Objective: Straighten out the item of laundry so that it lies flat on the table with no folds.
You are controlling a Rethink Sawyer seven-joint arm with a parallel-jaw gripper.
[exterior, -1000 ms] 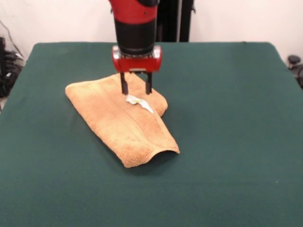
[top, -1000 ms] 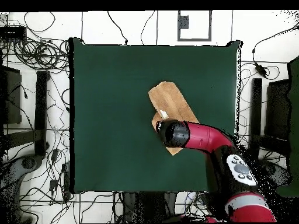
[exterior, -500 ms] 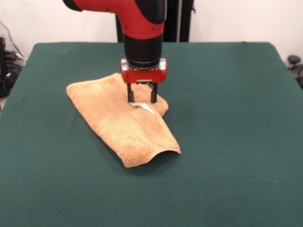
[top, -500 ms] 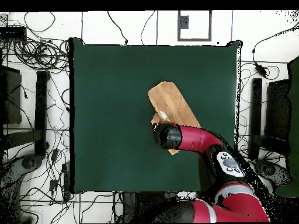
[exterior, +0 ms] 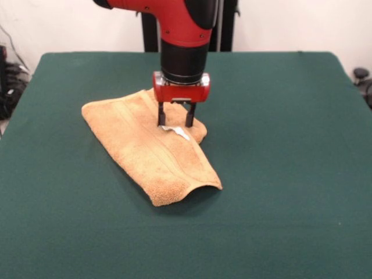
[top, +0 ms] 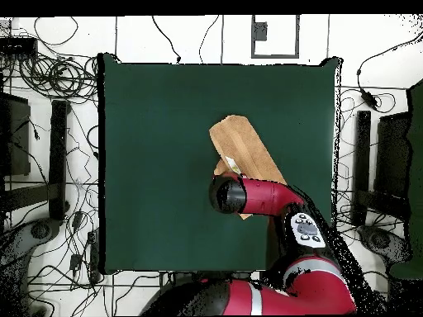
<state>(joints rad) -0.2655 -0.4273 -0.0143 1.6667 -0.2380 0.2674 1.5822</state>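
Near end of towel (exterior: 151, 151): folded corner lifted off worktop (exterior: 279, 174), small arch with shadow beneath. Towel doubled over, lying diagonally left of worktop centre (woven band running along its length). White tag (exterior: 176, 131) on top layer, toward far right edge. My claw (exterior: 174, 123) pointing straight down over tag, two dark fingers (exterior: 161, 114) spread apart, tips at cloth surface, nothing clamped. Overhead: my arm covers towel's end nearest base.
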